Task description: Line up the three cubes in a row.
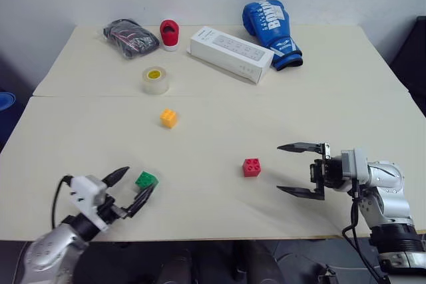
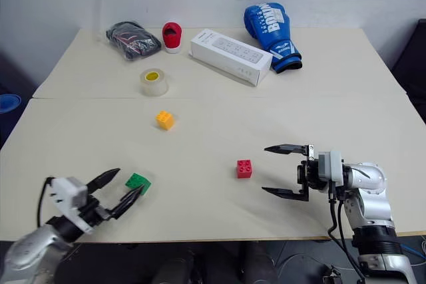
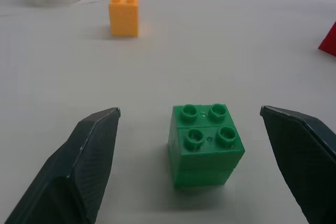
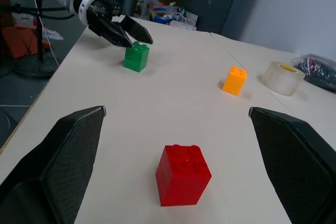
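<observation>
On the pale table (image 1: 219, 211) lie, counted from largest to smallest: one blue boxing glove (image 1: 271, 32) at about one o'clock, one white box (image 1: 231, 53) at twelve, one dark bag (image 1: 130, 36) at eleven, one tape roll (image 1: 155, 80), one small red-and-white item (image 1: 170, 34), and three cubes. All three sit studs up, none showing a clear long axis. The orange cube (image 1: 168, 118) is near centre, the red cube (image 1: 251, 167) at four o'clock, the green cube (image 1: 146, 179) at seven. The left gripper (image 1: 129, 187) has its jaws spread wide either side of the green cube, not touching. The right gripper (image 1: 290, 169), jaws likewise apart and empty, points at the red cube from nearby.
</observation>
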Controlling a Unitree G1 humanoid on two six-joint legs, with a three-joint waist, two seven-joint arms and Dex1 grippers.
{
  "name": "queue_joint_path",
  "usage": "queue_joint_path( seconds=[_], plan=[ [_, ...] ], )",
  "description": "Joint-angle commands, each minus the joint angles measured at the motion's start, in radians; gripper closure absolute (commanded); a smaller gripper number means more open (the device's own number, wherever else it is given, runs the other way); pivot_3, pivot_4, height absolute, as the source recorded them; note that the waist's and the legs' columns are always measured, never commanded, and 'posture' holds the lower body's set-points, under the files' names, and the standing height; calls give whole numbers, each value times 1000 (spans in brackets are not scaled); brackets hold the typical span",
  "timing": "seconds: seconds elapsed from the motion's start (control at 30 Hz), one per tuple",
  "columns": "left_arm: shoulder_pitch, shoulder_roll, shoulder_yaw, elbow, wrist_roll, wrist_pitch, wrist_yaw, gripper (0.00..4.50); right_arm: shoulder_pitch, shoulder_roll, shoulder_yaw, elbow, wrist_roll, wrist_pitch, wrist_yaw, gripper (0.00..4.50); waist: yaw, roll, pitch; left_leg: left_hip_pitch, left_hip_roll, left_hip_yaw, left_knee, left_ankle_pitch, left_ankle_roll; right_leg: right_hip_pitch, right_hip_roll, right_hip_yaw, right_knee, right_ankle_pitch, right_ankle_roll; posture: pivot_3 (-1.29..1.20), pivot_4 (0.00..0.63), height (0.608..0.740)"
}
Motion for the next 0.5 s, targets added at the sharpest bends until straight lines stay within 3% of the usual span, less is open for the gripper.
queue_joint_path(
  seconds=[0.03, 0.13, 0.33, 0.4, 0.5],
  plan=[
    [-16, -24, -39, 10, 31, -10, 56, 0, -19, 8, -3, -18, 6, 5, 19, 18, 8, 0, 0, 0, 0, 0, 0, 0, 0, 0, 0, 0, 0, 0, 0, 0, 150, 740],
    [-8, -20, -76, 17, 43, -7, 56, 580, -26, 10, 0, -16, 1, 5, 23, 0, 11, 0, 0, 0, 0, 0, 0, 0, 0, 0, 0, 0, 0, 0, 0, 0, 150, 740],
    [-1, 2, -81, 22, 50, -14, 61, 2390, -31, 12, 1, -23, -4, 10, 16, 0, 11, 0, 0, 0, 0, 0, 0, 0, 0, 0, 0, 0, 0, 0, 0, 0, 150, 740],
    [-43, 51, -71, 29, -7, 4, -13, 3004, -26, 7, -5, -34, -6, 13, 5, 0, 10, 0, 0, 0, 0, 0, 0, 0, 0, 0, 0, 0, 0, 0, 0, 0, 150, 740],
    [-138, 168, -71, 22, -155, 113, -171, 2993, -19, -10, -21, -46, -10, 21, -11, 0, 15, 0, 0, 0, 0, -1, 0, 1, 0, 0, 0, -1, 1, 0, 0, 0, 150, 740]
  ],
)
